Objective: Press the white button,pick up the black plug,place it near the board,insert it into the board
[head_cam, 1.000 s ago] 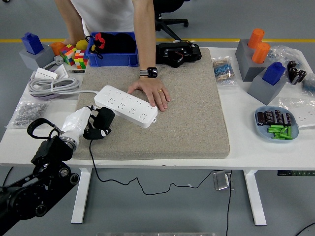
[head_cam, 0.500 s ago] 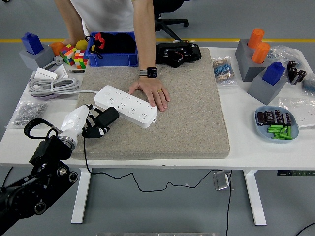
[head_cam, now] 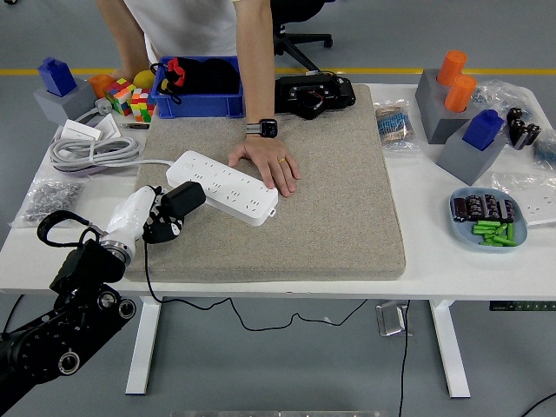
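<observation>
A white power strip [head_cam: 223,185] lies slanted on the grey felt mat [head_cam: 330,200]. A person's hand [head_cam: 269,163] rests on its right end and steadies it. My left hand [head_cam: 155,216], white with dark fingers, is shut on the black plug [head_cam: 184,197] and holds it just off the strip's near left end. The plug's black cord [head_cam: 208,306] hangs over the table's front edge. The white button on the strip is not discernible. My right arm is out of view.
A blue bin [head_cam: 198,88] and a black device [head_cam: 314,94] stand behind the mat. A coiled white cable [head_cam: 94,149] and a bag of screws [head_cam: 45,198] lie at the left. Grey blocks with orange and blue parts [head_cam: 452,113] and a blue dish [head_cam: 487,219] stand at the right.
My left hand has lifted the black plug and carried it up and back toward the strip's left end. The person's hand has stayed on the strip.
</observation>
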